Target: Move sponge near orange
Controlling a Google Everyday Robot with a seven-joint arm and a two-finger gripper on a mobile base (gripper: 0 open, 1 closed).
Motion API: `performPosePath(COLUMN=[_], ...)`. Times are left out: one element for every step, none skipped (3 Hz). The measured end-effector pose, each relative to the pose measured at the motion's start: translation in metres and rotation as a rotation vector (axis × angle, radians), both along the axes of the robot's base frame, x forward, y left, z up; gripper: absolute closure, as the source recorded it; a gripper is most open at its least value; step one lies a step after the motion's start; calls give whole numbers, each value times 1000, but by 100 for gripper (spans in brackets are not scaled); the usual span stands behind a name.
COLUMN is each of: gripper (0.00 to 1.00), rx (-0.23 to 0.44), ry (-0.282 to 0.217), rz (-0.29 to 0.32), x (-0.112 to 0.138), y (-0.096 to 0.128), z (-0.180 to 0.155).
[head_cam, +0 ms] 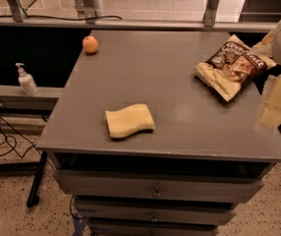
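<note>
The sponge (129,120) is a flat pale-yellow slab with wavy edges. It lies on the grey cabinet top (145,73), near the front edge, left of centre. The orange (90,44) is small and round and sits at the far left corner of the top. My gripper (277,102) hangs at the right edge of the view, over the cabinet's right side. It is far to the right of the sponge and touches neither the sponge nor the orange.
A crinkled brown-and-cream snack bag (233,65) lies at the back right, close to my gripper. A white pump bottle (26,80) stands on a low ledge to the left. Drawers (155,188) are below the top; cables (3,141) lie on the floor at left.
</note>
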State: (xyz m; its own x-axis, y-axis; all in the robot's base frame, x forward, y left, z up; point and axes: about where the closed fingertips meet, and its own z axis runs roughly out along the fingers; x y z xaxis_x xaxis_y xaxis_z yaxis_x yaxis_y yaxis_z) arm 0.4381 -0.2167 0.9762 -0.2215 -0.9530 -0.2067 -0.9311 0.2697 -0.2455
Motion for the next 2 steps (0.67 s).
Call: performPosePath(gripper=[0, 0], rx=[0, 67], ry=[0, -29], rz=[0, -18], x=[0, 8], y=[0, -2], z=[0, -2])
